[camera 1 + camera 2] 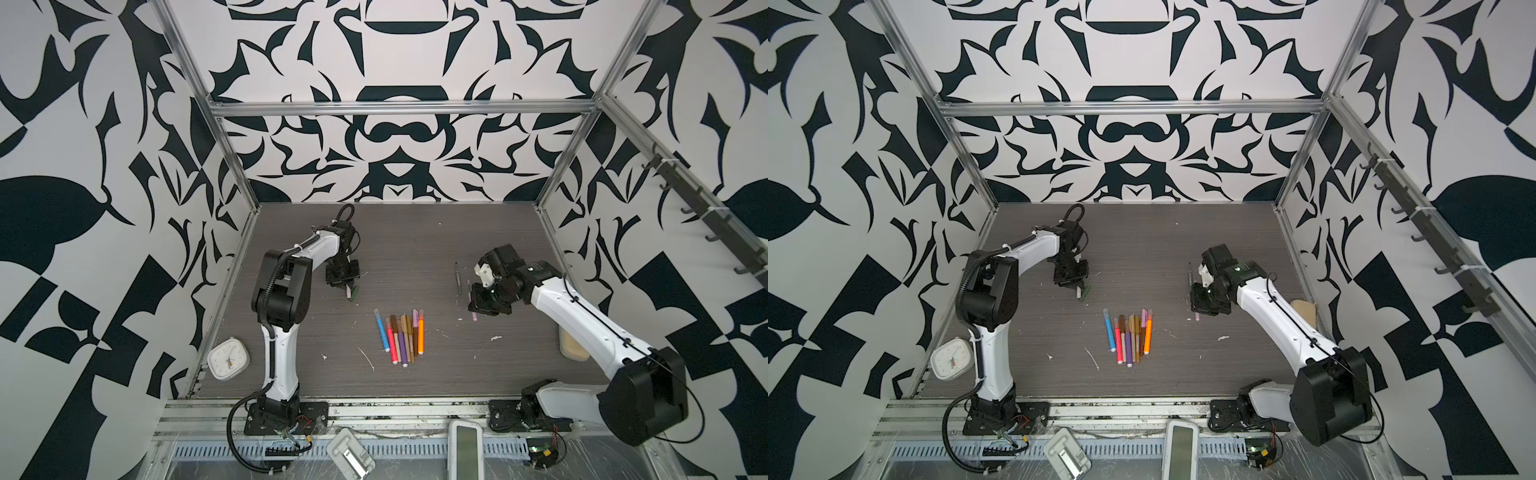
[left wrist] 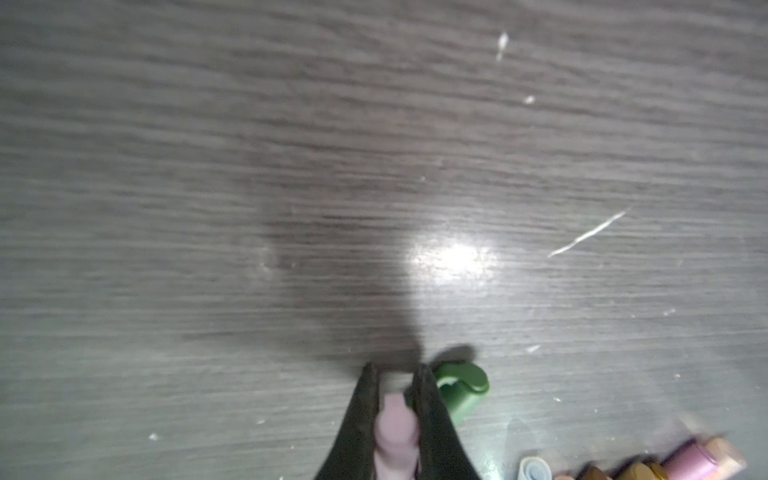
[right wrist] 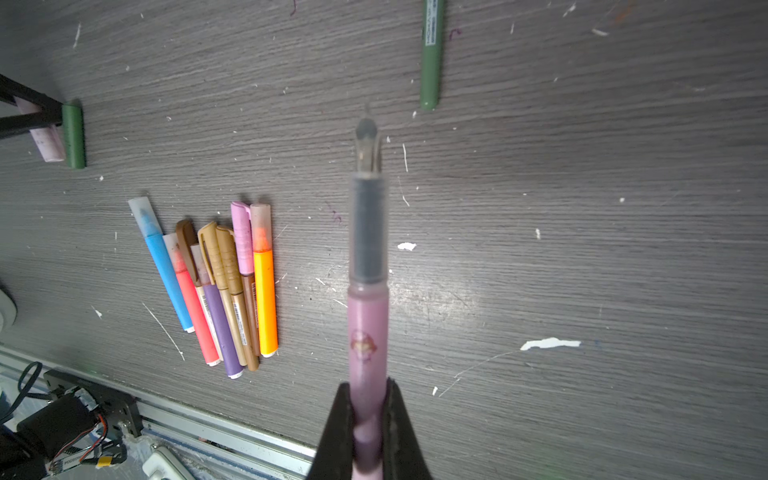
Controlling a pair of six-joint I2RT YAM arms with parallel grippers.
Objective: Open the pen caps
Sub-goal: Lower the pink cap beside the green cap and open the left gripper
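Though uncapped, slim pink pen [image 3: 368, 332]

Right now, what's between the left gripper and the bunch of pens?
A loose green cap beside the left gripper, then bare table, in the left wrist view.

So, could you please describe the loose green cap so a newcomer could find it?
From the bundle of pens mid-table, look toward the left gripper. The green cap lies on the table beside its tips, the only short green piece.

The pen [image 3: 368, 332] and cap [image 2: 395, 424] are pink (other cap [image 2: 461, 388] green).
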